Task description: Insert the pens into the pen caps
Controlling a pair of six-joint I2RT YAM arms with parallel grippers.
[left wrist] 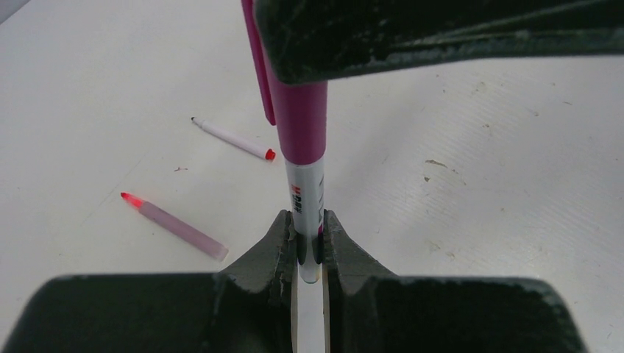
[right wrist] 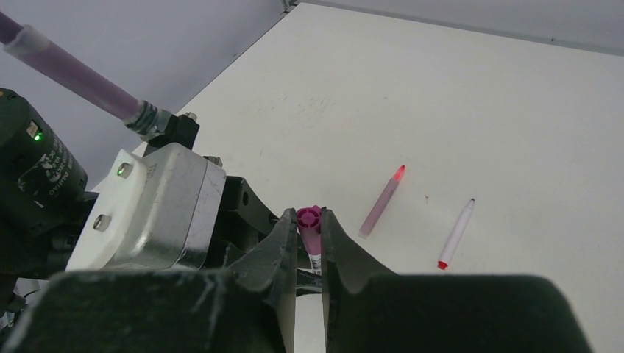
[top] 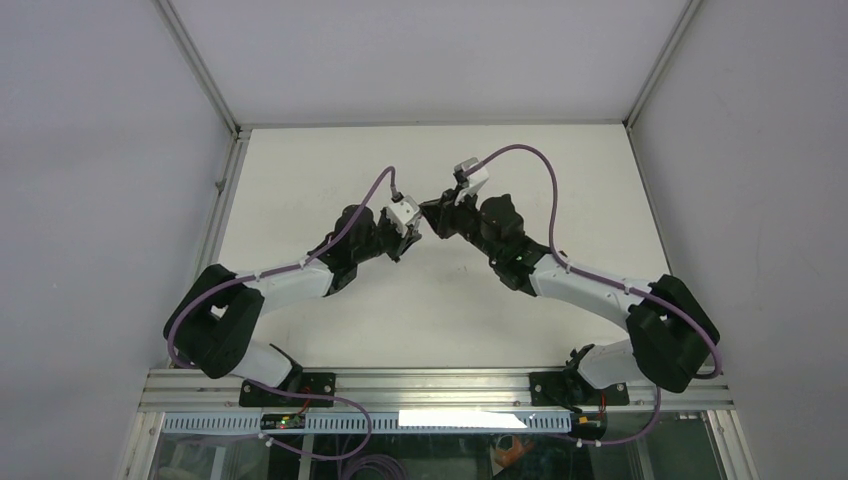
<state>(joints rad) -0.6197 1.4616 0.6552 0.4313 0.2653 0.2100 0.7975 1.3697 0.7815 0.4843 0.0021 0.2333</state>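
The left end effector [left wrist: 309, 232] grips the white pen [left wrist: 305, 193]. The right end effector [right wrist: 309, 220] grips the magenta cap [left wrist: 300, 121], which sits over that pen's end. A pink pen [left wrist: 176, 229] lies on the worktop [left wrist: 478, 184].

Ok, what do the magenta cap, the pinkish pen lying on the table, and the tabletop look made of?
Magenta cap: probably opaque plastic, smooth, with a soft sheen along its side.
Pinkish pen: seemingly frosted, translucent plastic; the barrel looks pale and hazy, and the red tip glows.
Tabletop: matte white board, perhaps laminate or paint; it is scuffed with small dark marks.
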